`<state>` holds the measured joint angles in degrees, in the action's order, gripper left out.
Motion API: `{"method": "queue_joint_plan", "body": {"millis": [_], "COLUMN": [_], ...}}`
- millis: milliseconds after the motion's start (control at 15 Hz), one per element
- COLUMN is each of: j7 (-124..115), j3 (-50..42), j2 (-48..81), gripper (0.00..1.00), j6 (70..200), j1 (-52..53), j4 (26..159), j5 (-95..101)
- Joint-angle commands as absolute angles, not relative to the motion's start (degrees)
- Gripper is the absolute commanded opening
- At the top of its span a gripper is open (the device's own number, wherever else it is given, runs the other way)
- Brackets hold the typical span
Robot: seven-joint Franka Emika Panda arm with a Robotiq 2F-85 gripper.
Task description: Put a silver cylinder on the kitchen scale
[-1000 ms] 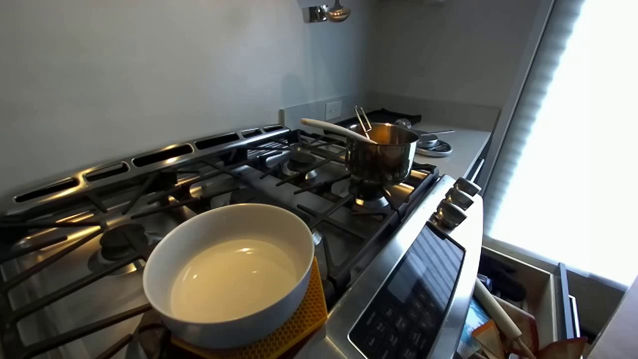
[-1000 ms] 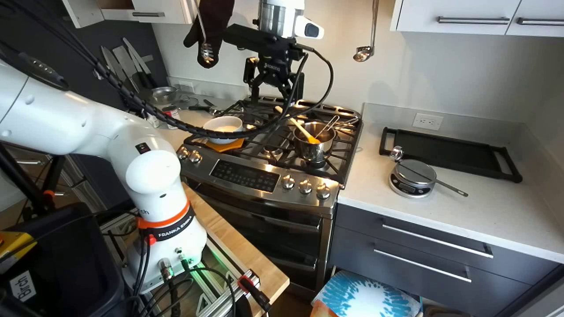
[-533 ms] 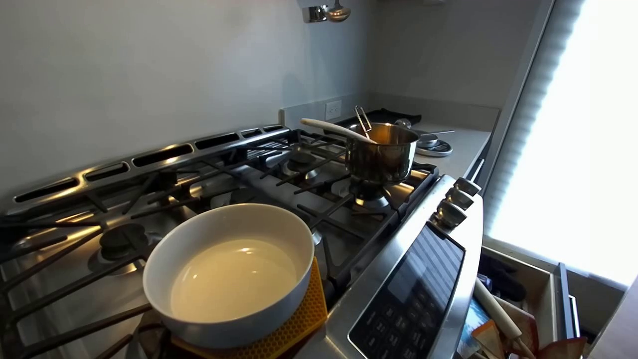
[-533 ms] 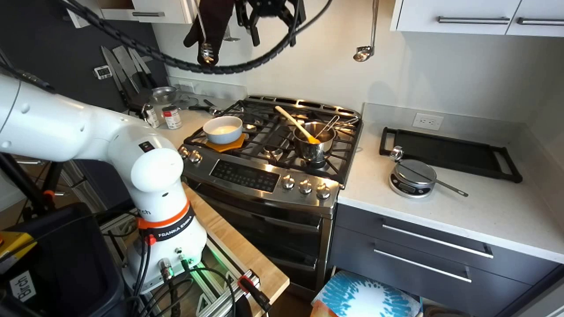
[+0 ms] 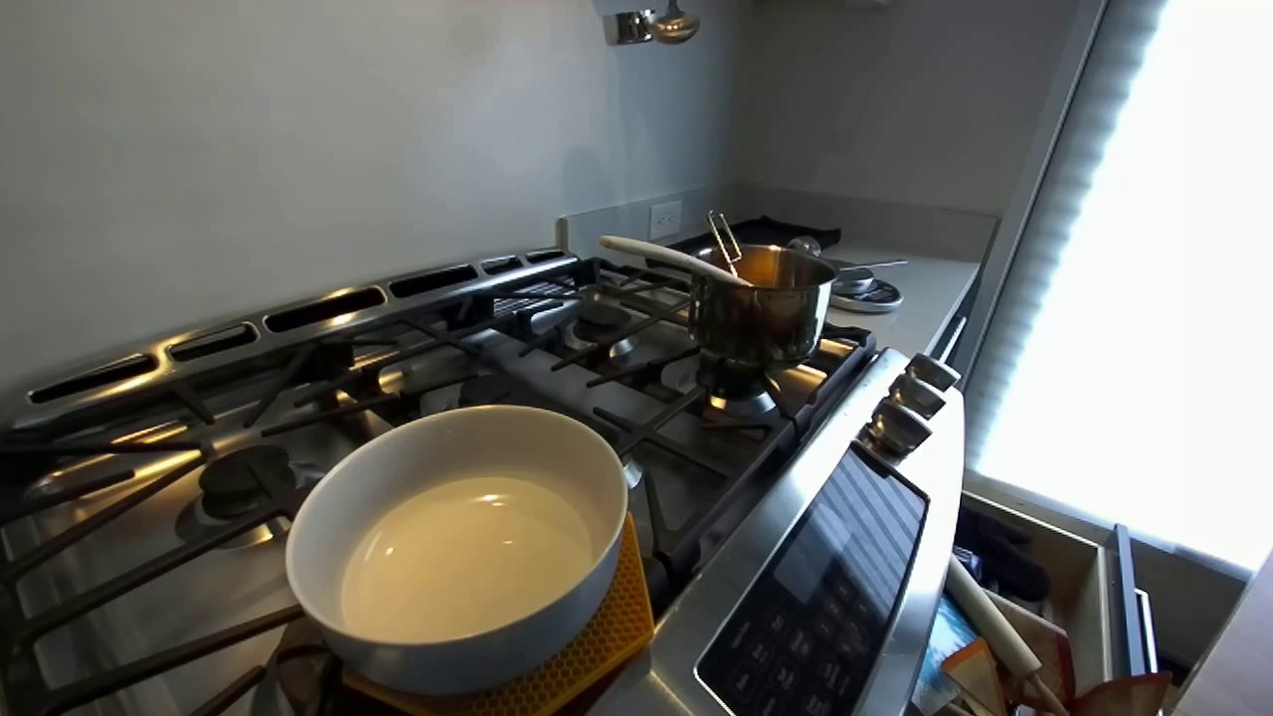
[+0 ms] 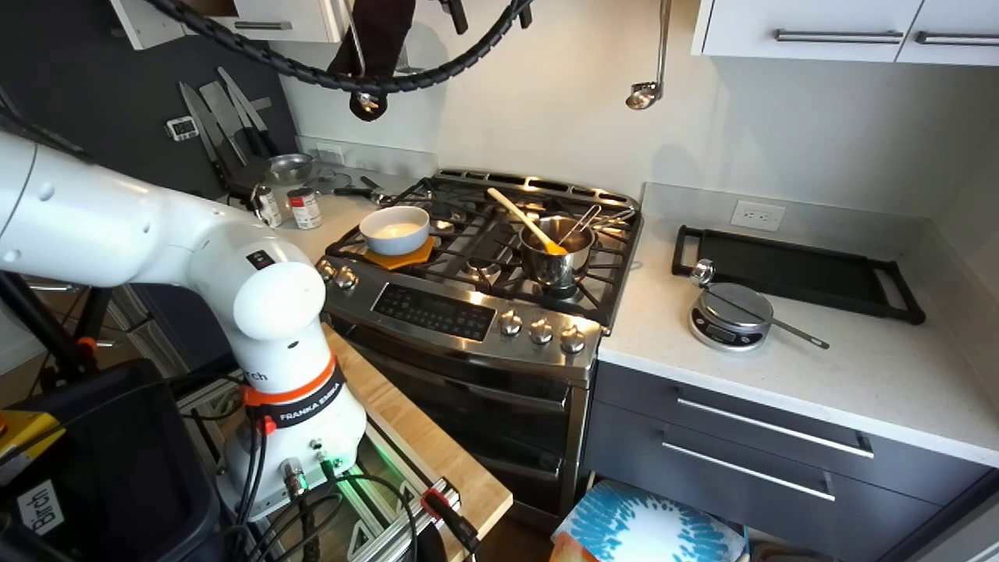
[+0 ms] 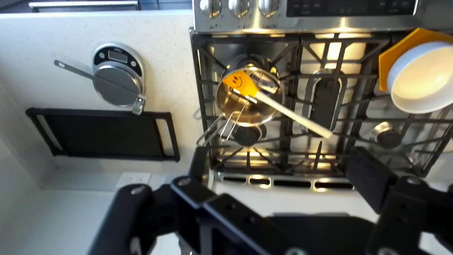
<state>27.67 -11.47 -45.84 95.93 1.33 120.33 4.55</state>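
Currently, the end effector point(image 7: 281, 161) stands spread, empty. Well below and aside from it, the silver cylinder point(image 7: 115, 95) sits on the digital kitchen scale point(image 7: 131, 56), under a long-handled ladle point(image 7: 88, 75). Expect rigid, slick metal; grip opposite side walls, clear of the ladle.

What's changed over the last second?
In an exterior view, the gripper rose almost out of the picture at the top, its cable lifting too. Its jaws stayed apart, nothing visibly grasped or released. The kitchen scale, metal scoop, pot and bowl stayed put.
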Motion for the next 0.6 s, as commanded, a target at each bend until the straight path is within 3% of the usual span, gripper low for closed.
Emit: {"method": "queue_joint_plan", "body": {"millis": [0,333,400,533], "j7": [24.9,24.5,25.0,25.0], "j3": [-12.8,-13.1,-12.2,-12.1], "j2": [-42.7,-37.4,-40.8,-40.0], "gripper": [1.00,1.00,1.00,1.00], "j6": [100.3,111.9,109.6,110.0], "j1": [2.7,4.5,3.0,3.2], "j4": [110.8,97.3,102.7,100.9], "j5": [1.1,-2.4,-0.6,-0.7]}}
